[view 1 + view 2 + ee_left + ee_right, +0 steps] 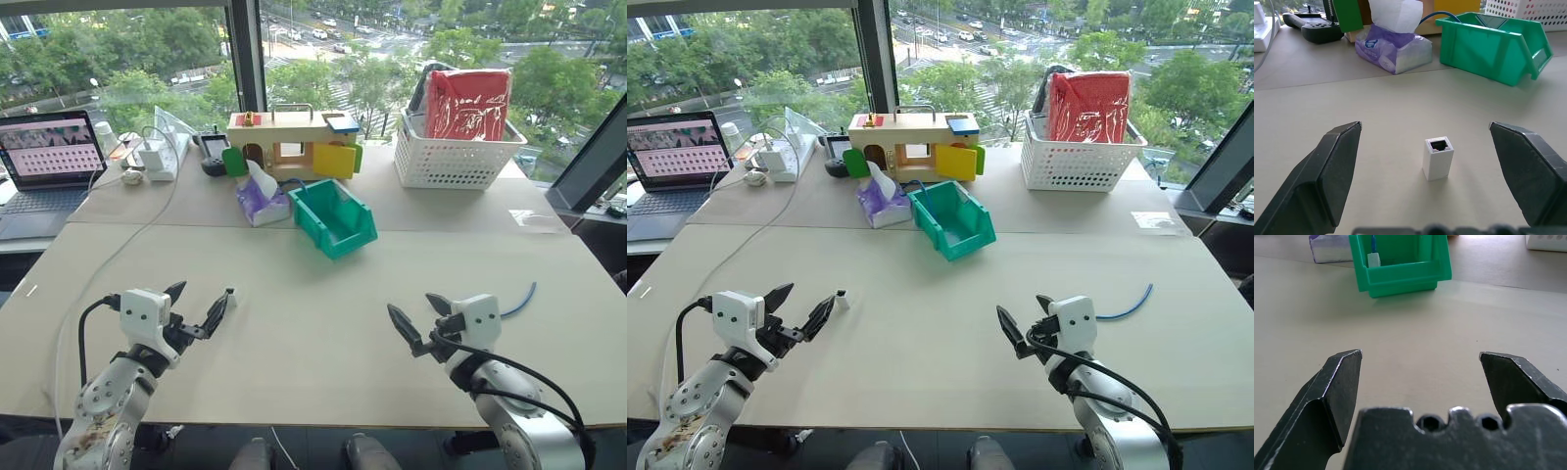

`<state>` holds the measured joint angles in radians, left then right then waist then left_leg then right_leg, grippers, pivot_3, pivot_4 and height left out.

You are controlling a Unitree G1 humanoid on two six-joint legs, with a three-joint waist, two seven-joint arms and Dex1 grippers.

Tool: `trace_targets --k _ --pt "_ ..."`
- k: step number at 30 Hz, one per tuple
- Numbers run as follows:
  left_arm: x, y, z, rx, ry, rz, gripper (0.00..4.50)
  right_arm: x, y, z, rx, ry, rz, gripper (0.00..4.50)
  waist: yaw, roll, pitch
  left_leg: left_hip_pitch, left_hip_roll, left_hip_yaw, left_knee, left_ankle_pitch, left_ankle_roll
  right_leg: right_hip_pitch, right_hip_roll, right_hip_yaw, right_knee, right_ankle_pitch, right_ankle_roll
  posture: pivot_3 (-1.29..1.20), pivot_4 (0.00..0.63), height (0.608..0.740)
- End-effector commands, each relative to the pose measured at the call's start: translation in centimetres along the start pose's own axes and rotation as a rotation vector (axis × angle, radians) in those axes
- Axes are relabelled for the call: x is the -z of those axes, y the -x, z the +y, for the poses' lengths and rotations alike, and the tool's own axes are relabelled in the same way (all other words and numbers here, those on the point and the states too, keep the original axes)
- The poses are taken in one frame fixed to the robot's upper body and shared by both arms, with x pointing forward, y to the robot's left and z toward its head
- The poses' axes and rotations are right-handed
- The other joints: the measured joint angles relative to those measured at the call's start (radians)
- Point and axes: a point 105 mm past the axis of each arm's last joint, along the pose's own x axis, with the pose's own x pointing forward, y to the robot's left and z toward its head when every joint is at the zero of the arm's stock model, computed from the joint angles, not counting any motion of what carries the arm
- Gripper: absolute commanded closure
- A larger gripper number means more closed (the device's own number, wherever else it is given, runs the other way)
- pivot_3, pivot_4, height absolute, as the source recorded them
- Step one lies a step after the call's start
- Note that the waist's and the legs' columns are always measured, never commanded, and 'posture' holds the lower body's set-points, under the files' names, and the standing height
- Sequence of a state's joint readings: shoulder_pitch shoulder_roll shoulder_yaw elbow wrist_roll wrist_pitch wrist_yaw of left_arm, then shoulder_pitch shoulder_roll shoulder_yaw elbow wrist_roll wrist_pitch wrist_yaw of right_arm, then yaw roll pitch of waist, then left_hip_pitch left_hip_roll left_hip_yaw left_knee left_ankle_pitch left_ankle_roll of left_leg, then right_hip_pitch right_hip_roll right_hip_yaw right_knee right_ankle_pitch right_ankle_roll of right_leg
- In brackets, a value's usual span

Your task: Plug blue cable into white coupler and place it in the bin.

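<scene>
white coupler [1438, 157] between wide-spread fingers [1327, 171]

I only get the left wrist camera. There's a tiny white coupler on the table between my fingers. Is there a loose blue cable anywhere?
Observer: Yes. A blue cable lies on the table, beside the right gripper on its outer side.
Operator: Is that gripper holding something?
Observer: No, it is open and empty, above the table.
Operator: What's inside the green bin?
Observer: The right wrist view looks into the bin: a small white block stands inside, with a blue cord rising from it.
</scene>
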<state>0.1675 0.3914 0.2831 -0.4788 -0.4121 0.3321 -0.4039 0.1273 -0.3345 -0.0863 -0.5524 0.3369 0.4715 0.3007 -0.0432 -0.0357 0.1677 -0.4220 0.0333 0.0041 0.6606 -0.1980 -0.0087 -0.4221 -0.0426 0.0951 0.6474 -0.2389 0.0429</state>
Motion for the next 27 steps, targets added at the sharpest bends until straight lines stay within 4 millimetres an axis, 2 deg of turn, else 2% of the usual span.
trace_targets --k 1,4,8,13,15,18,20,21,24,27 --pt "-1.3 -0.5 0.3 0.04 0.045 -0.05 0.0 -1.8 0.0 -0.9 0.021 0.044 -0.07 0.06 0.0 0.0 0.0 0.0 0.0 0.0 0.0 0.0 0.0 0.0 0.0 0.0 0.0 0.0 0.0 0.0 0.15 0.715" --pt "-2.5 -0.6 -0.1 0.119 0.093 -0.089 0.0 -3.1 -0.2 -1.6 0.006 0.09 -0.097 0.06 0.0 0.0 0.0 0.0 0.0 0.0 0.0 0.0 0.0 0.0 0.0 0.0 0.0 0.0 0.0 0.0 0.15 0.715" --pt "-2.5 -0.3 -0.2 0.136 0.091 -0.079 0.0 -4.0 -0.7 -1.8 -0.033 0.107 -0.109 0.06 -0.002 0.0 0.0 0.0 0.0 0.0 0.0 0.0 0.0 0.0 0.0 0.0 0.0 0.0 0.0 0.0 0.15 0.715" --pt "-3.9 -0.6 -0.3 0.2 0.039 -0.102 0.0 -4.1 -1.1 -3.1 -0.053 0.169 -0.075 0.06 0.001 0.0 0.0 0.0 0.0 0.0 0.0 0.0 0.0 0.0 0.001 0.0 0.0 0.0 0.0 0.0 0.15 0.715" --pt "-5.1 -1.2 -1.1 0.323 0.005 -0.104 0.0 -4.1 -1.3 -4.9 -0.061 0.224 -0.015 0.06 0.007 0.0 0.0 0.0 -0.001 0.0 0.0 0.0 0.0 0.001 0.0 0.0 0.0 0.0 0.0 0.0 0.15 0.715" --pt "-9.2 -1.8 -2.5 0.656 0.082 -0.123 0.0 -4.8 -0.9 -9.7 -0.007 0.312 0.108 0.06 0.01 0.0 0.001 0.0 -0.001 0.0 0.002 0.001 0.0 0.001 -0.001 0.0 0.0 0.0 0.0 0.0 0.15 0.715" --pt "-10.8 -2.8 -2.7 0.729 0.044 -0.105 0.0 -4.7 -0.4 -11.7 0.002 0.325 0.182 0.06 0.009 0.001 0.001 -0.002 -0.001 0.001 0.003 0.002 0.001 0.0 0.0 0.0 -0.001 -0.002 -0.003 0.0 0.15 0.715" --pt "-11.5 -3.2 -2.9 0.753 0.033 -0.106 0.0 -4.6 -0.1 -12.1 -0.006 0.335 0.207 0.06 0.007 0.001 0.001 0.0 -0.001 0.001 0.002 0.001 0.001 0.002 0.0 0.0 -0.001 -0.001 0.001 0.0 0.15 0.715" --pt "-13.3 -4.4 -3.9 0.83 -0.02 -0.107 0.0 -4.0 0.6 -12.8 -0.054 0.29 0.276 0.06 0.001 0.0 0.002 -0.001 -0.001 0.001 -0.001 0.001 0.002 0.0 0.0 0.0 -0.001 -0.002 0.001 0.0 0.15 0.715" --pt "-13.5 -5.0 -4.9 0.88 -0.068 -0.072 0.0 -2.8 1.1 -12.0 -0.164 0.251 0.35 0.06 -0.005 0.001 0.002 -0.002 -0.001 0.0 -0.001 0.0 0.003 0.0 0.0 0.0 -0.001 -0.002 0.001 0.0 0.15 0.715"
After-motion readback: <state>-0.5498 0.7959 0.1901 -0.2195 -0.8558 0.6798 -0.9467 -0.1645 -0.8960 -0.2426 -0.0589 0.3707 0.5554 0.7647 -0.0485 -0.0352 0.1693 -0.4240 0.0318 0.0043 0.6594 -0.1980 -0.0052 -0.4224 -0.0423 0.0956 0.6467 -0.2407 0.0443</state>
